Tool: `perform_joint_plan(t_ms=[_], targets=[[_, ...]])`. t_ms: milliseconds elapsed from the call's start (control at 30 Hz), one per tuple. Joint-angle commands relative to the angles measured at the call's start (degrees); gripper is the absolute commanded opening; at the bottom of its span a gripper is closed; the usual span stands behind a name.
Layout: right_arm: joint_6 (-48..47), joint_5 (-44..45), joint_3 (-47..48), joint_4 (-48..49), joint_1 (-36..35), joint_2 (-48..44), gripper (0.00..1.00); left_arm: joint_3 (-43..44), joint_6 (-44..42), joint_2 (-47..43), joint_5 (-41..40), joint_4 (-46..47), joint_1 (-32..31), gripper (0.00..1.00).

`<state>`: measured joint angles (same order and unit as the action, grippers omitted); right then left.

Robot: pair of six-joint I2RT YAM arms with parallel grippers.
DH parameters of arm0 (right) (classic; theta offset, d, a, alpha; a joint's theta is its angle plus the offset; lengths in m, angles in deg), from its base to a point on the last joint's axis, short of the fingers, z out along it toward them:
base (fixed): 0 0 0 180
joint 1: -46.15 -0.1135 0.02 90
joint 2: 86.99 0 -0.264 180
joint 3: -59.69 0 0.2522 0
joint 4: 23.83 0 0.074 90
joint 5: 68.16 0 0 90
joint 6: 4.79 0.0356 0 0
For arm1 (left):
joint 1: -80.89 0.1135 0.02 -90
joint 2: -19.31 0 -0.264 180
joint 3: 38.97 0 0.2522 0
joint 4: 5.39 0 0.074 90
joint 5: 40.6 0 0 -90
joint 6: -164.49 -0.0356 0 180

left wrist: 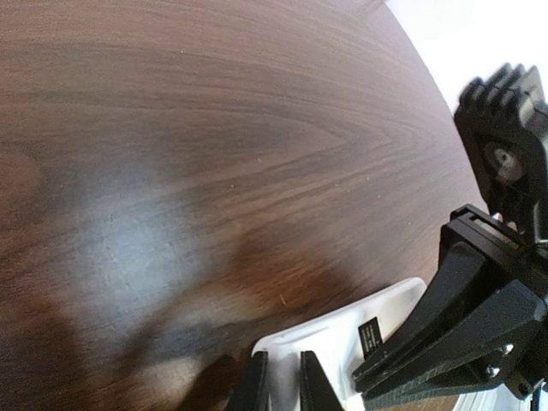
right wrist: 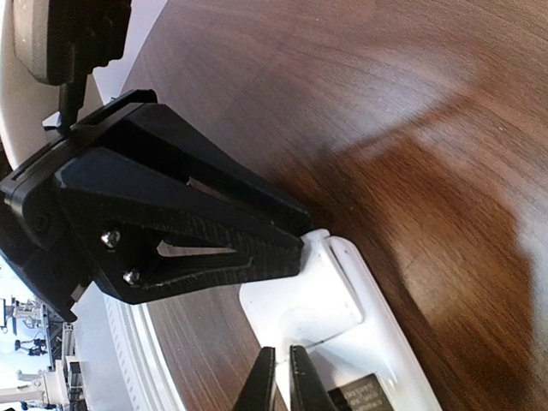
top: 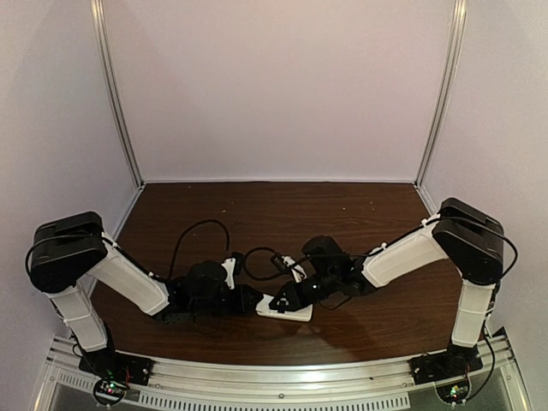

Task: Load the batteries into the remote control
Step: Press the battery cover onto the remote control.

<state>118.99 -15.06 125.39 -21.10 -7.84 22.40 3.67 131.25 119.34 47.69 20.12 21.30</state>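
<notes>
**Top external.** Wooden table point(top: 274, 214), both arms reaching in to meet at mid-width, near the near edge. Remote control point(top: 293, 313): white, lying flat there. Left gripper point(top: 257, 301) is at its left end and right gripper point(top: 281, 301) is over its middle. Batteries: none visible.

**Left wrist.** The left gripper's own fingers point(left wrist: 255, 385) stand narrow, with the white end of the remote control point(left wrist: 342, 334) showing between them, so they appear to pinch it. A black label point(left wrist: 370, 336) is on the upward face, so the plain back is judged to be up. Right gripper point(left wrist: 368, 377): its tip is down on that face.

**Right wrist.** The right gripper's own fingers point(right wrist: 261, 385) are all but closed, with nothing seen between them. A rectangular cover sits near the held end; it is not yet fully shut.

**Step in hand (judged).** Working at the battery compartment while the left arm steadies the body; the batteries are in and the cover is being put back on.

**Next move calls for.** A firm left hold, then the cover pressed and slid shut over the compartment.
</notes>
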Motion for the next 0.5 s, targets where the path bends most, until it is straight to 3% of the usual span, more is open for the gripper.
perform_joint_plan(t_ms=[0, 133, 300, 467], targets=[[1.0, 3.2, -2.7, -1.9, 0.2, -4.2, 0.13, -0.2, -0.3, 1.3, 1.6, -8.5, -1.4, 0.09], [1.2, 4.0, -3.7, -3.6, 0.4, -8.8, 0.17, -0.3, -0.2, 1.0, 1.6, -9.8, -1.3, 0.09], [1.1, 8.0, -6.1, -9.0, 1.0, -15.6, 0.31, -0.4, -0.2, 0.8, 1.4, -10.7, -1.4, 0.1], [0.6, 12.4, -9.9, -14.6, 2.5, -19.3, 0.36, -0.7, -0.1, 0.4, 1.2, -11.4, -1.4, 0.13]])
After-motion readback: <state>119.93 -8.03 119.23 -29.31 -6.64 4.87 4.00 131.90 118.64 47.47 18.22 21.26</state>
